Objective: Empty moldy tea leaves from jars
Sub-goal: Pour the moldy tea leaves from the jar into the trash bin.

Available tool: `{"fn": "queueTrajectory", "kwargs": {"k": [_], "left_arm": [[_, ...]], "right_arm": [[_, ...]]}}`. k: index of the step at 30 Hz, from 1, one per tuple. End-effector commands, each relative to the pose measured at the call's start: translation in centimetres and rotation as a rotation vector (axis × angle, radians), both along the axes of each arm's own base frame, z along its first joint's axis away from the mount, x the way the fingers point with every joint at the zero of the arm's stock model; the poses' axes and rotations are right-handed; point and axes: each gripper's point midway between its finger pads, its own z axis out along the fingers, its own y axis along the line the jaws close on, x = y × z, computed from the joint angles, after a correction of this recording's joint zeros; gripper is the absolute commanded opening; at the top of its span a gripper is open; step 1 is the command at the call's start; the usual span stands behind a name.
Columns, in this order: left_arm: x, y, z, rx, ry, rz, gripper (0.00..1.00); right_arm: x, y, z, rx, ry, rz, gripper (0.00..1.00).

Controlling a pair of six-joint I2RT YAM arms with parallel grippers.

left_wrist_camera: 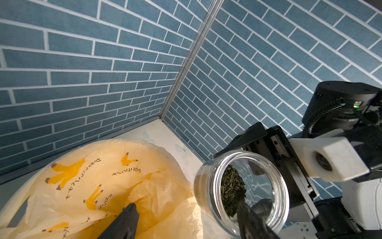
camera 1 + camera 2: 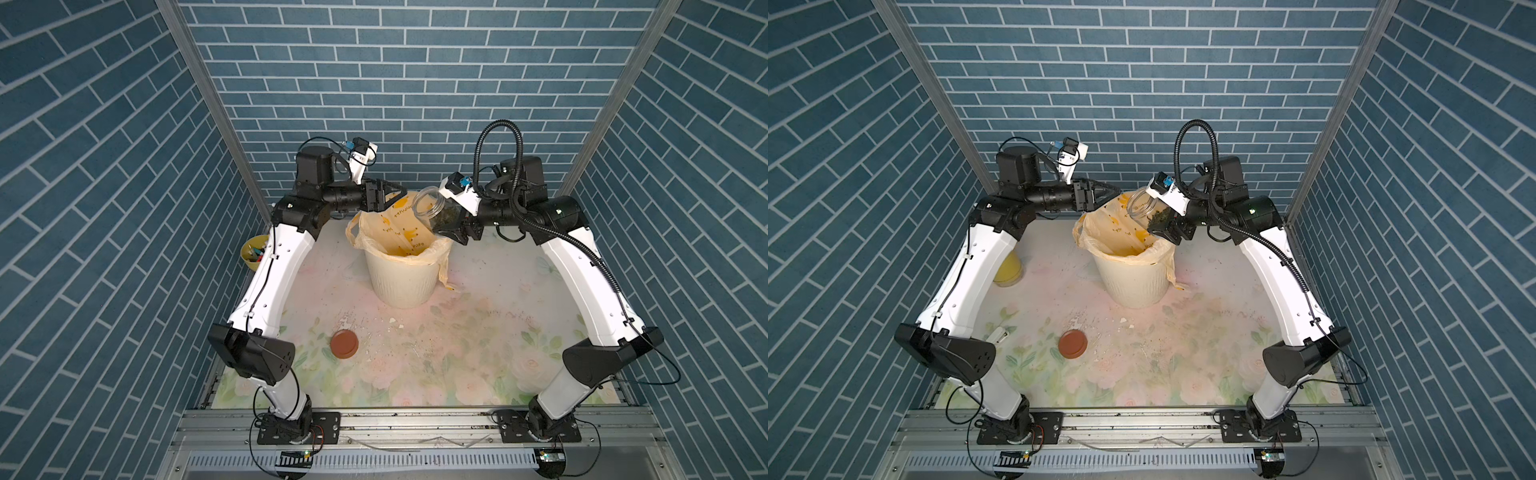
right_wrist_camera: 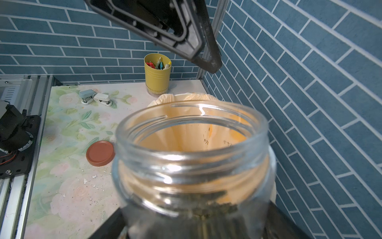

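Moldy tea leaves (image 2: 451,216) clumped at base of clear jar (image 2: 428,205), tilted over bag-lined bin (image 2: 401,286), clamped in right gripper (image 3: 196,231). Left gripper (image 2: 395,193) alongside, jaws apart, empty. Lid (image 2: 344,345) flat on crumb-strewn floral tabletop (image 2: 478,332); blue brick-pattern walls (image 2: 374,83) on three sides.

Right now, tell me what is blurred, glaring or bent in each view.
Right wrist view: the jar is close and blurred, glare on its rim; the lid is sharp. Left wrist view: the fingertips are blurred. In both top views the walls splay outward.
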Motion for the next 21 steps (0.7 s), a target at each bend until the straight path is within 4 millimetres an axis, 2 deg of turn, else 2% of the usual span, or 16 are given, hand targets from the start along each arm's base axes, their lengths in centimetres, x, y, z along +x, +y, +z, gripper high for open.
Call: {"fn": "queueTrajectory", "kwargs": {"k": [1,7,15,21], "left_arm": [[-1.3,-0.1,0.2,0.019,0.029,-0.063,0.77],[-1.8,-1.1,0.5,0.023,0.032,-0.124,0.76],[-2.2,-1.9,-2.5,0.138,0.077,-0.137,0.76],[-1.6,-2.6,-3.3,0.149,0.102,-0.142,0.75]], "right_arm": [[-0.2,0.2,1.0,-0.019,-0.089,0.050,0.00],[0.2,0.5,0.6,-0.030,-0.089,0.053,0.00],[0.3,0.8,1.0,-0.028,-0.103,0.060,0.00],[0.0,1.3,1.2,-0.031,-0.118,0.081,0.00]]}}
